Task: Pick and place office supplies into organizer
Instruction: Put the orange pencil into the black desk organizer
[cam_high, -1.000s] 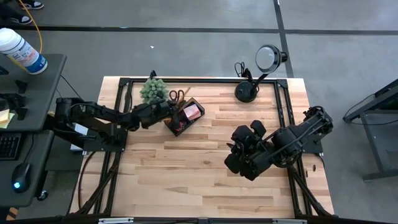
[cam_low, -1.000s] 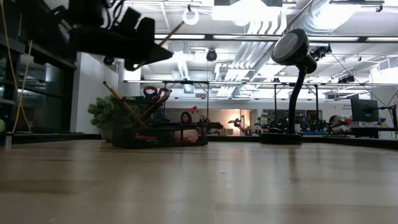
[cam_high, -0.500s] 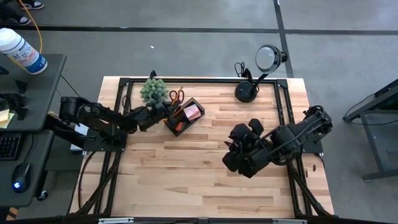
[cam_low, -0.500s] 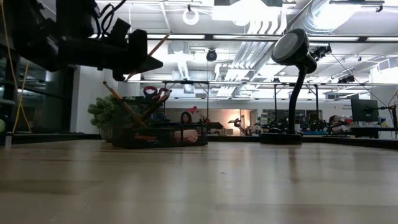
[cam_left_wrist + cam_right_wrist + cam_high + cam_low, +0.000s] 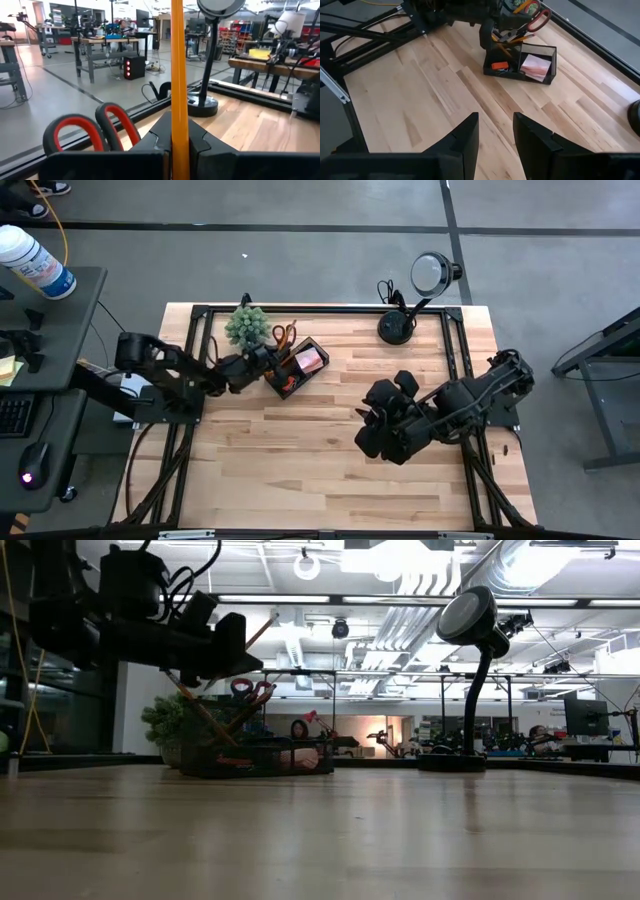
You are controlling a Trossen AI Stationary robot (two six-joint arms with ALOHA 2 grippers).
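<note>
The black organizer (image 5: 297, 368) stands at the table's far left, by the green plant (image 5: 247, 325). In it are the pink pad (image 5: 536, 65), a small red-orange block (image 5: 499, 65), the red-handled scissors (image 5: 85, 135) and a leaning pencil (image 5: 200, 705). My left gripper (image 5: 260, 361) hovers over the organizer's left end, shut on an orange pencil (image 5: 178, 75). My right gripper (image 5: 495, 137) is open above the table's middle right (image 5: 375, 435), well away from the organizer (image 5: 520, 62). My left gripper pinches the orange pencil between its two fingers, on the shaft (image 5: 178, 132), with the fingers lying across it. It comes roughly level from the table's left. The pencil slants upward out of the fingers (image 5: 262, 628); its lower end pokes out just below the gripper.
The black lamp stands at the far right, with its base (image 5: 396, 328) on the table and its round head (image 5: 435, 272) beyond the edge. A black frame (image 5: 330, 310) runs round the table. Bare wood (image 5: 300, 460) fills the near half.
My left gripper, still shut on the pencil, has come down toward the organizer, and the pencil has sunk with it.
</note>
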